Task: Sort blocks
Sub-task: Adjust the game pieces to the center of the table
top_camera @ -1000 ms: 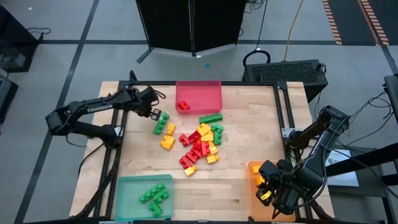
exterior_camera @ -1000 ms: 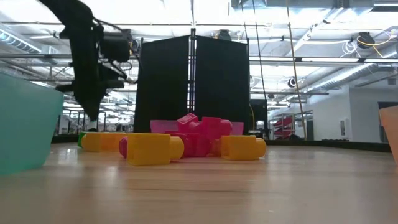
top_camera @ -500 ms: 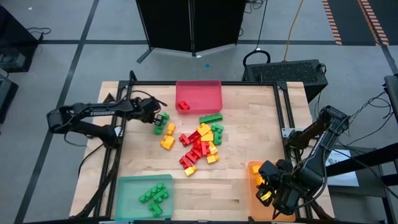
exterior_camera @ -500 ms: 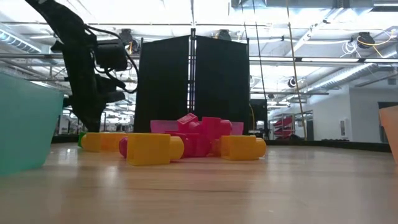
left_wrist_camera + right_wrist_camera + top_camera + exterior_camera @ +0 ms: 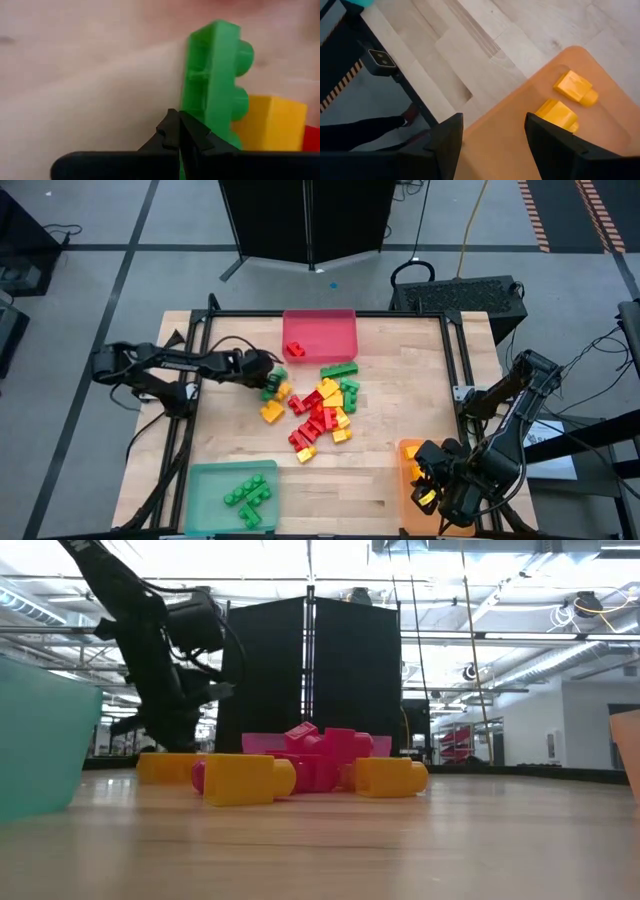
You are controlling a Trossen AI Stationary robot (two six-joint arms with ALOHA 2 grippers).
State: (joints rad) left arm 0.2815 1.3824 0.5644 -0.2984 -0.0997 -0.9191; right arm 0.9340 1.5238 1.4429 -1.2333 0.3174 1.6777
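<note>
The left gripper is down at the counter, its fingers pressed together against a green block that lies beside a yellow block at the left edge of the mixed pile of blocks. The red tray sits just behind that pile. The right gripper, fingers apart, hangs over the orange tray, which holds two yellow blocks.

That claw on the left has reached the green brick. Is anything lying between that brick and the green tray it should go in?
Nothing visible does. The left claw is at the green brick, and the bare wood down to the green tray holds no other bricks. The yellow brick lies just off that line.
</note>
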